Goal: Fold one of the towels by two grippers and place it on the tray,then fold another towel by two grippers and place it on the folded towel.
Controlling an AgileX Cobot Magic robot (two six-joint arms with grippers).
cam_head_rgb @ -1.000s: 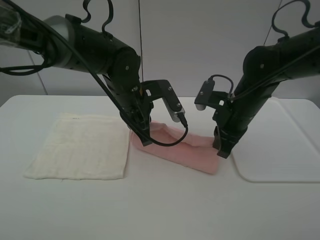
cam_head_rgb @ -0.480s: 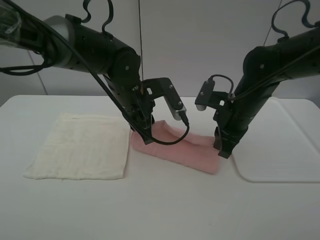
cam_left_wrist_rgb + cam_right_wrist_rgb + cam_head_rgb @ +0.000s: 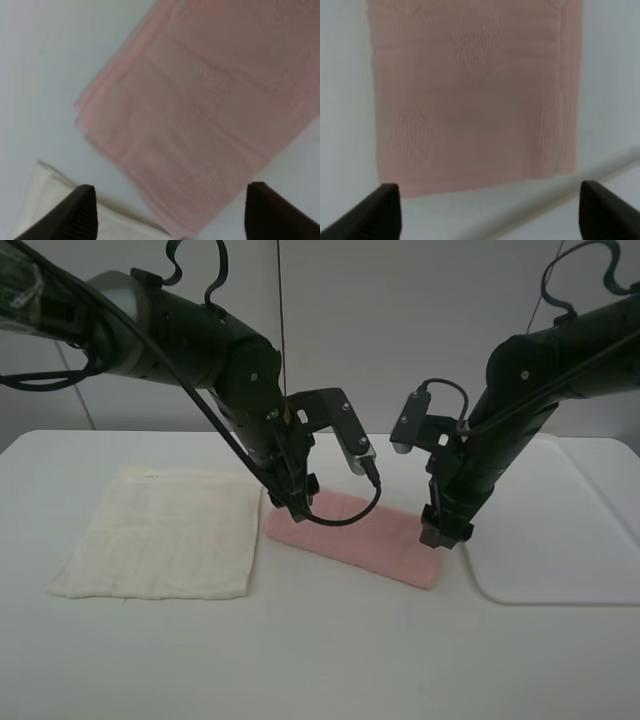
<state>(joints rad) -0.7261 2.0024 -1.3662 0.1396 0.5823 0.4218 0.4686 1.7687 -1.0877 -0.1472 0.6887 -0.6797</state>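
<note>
Both spread and empty, the left gripper (image 3: 300, 503) and right gripper (image 3: 441, 531) hang over the 2 ends of the pink towel (image 3: 352, 538); the tray (image 3: 600, 585) lies just beside its right end.

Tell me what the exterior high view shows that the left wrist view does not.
Only the exterior high view shows the tray, the right gripper and the whole cream-white towel. Only the left wrist view shows the stacked layers at the edge of the pink towel. Both show the folded pink towel, some of the cream-white towel and the open left gripper.
</note>
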